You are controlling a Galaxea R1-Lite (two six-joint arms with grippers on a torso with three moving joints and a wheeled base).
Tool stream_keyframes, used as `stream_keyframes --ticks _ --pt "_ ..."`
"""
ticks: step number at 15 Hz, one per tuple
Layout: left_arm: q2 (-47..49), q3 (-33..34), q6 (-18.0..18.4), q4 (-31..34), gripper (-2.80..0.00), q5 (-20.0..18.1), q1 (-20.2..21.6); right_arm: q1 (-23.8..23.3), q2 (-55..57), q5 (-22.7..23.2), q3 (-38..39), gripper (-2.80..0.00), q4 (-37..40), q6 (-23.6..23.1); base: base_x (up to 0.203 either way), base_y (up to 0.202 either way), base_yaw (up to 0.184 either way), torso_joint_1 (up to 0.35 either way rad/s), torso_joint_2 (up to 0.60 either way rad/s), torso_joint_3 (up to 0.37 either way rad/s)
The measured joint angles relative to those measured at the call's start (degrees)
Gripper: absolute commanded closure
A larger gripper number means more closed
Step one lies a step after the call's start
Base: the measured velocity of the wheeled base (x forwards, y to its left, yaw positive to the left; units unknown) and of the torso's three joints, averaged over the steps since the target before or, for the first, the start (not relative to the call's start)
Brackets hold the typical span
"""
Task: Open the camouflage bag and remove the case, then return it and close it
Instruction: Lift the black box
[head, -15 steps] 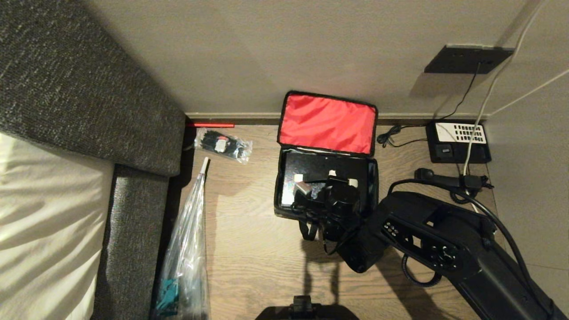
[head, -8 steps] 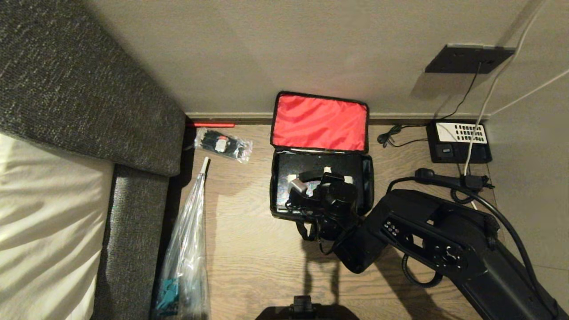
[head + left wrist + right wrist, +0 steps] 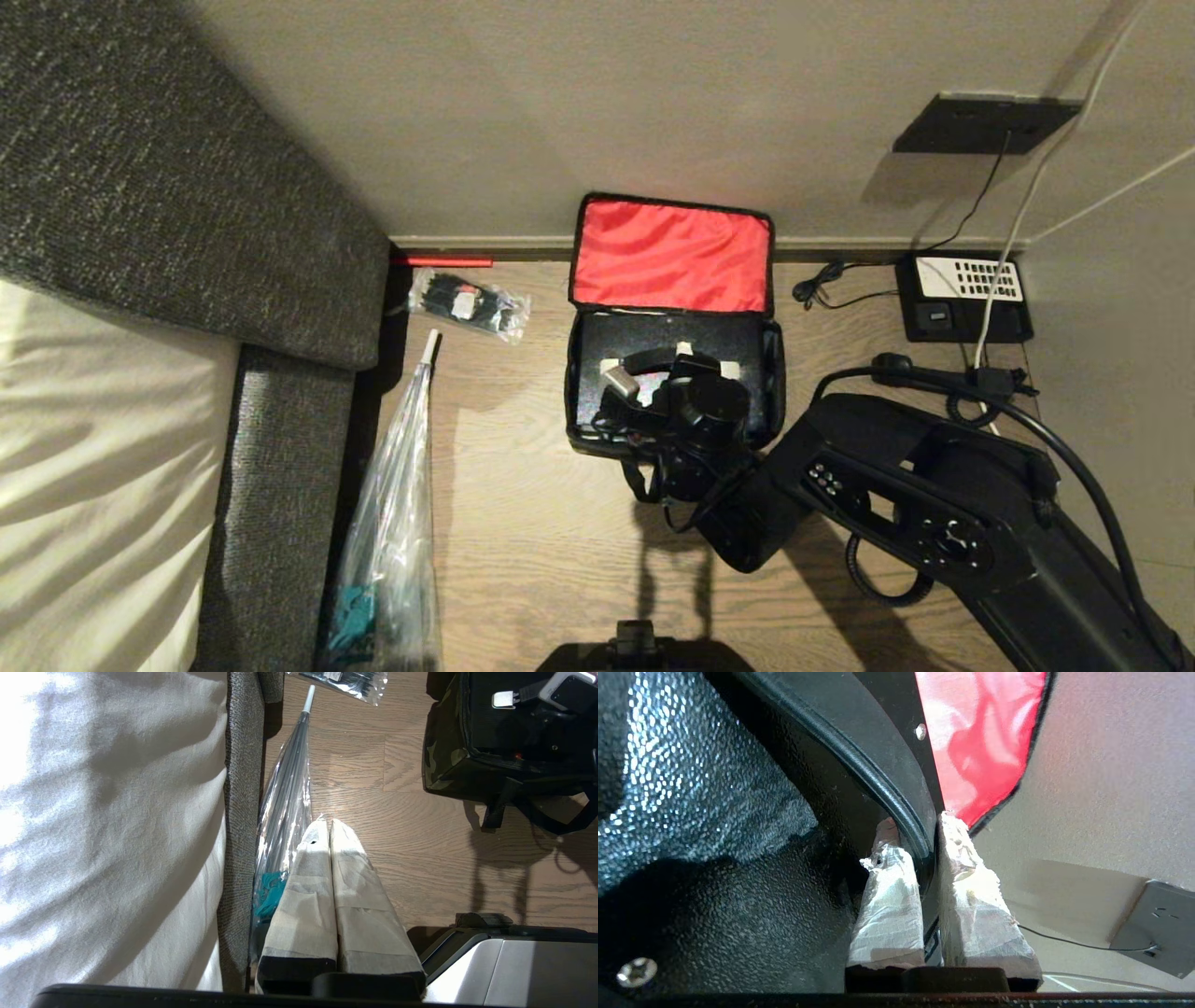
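Right wrist view: my right pincer (image 3: 927, 858) is clamped on the case (image 3: 738, 835) handle, ready for lifting it from the camouflage bag (image 3: 672, 247).

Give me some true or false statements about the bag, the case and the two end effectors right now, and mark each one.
1. The camouflage bag lies open, its red lining facing up. True.
2. The case lies on the floor beside the bag. False: it sits inside the bag.
3. The right end effector is closed on the case's handle. True.
4. The left end effector holds the umbrella. False: it is shut on nothing.
5. The desk phone sits on the bed. False: it is on the floor by the wall.
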Motion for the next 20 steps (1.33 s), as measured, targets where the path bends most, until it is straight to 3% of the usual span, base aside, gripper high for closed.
stream_keyframes --ticks 8,20 --pt "0.0 0.0 0.0 0.0 0.0 0.0 0.0 1.3 -2.4 -0.2 -0.3 0.0 0.0 0.3 0.0 0.0 0.0 0.0 0.0 0.0" --pt "0.0 0.0 0.0 0.0 0.0 0.0 0.0 2.5 -4.1 -1.9 0.0 0.0 1.0 7.5 0.0 0.0 0.0 0.0 0.0 0.0"
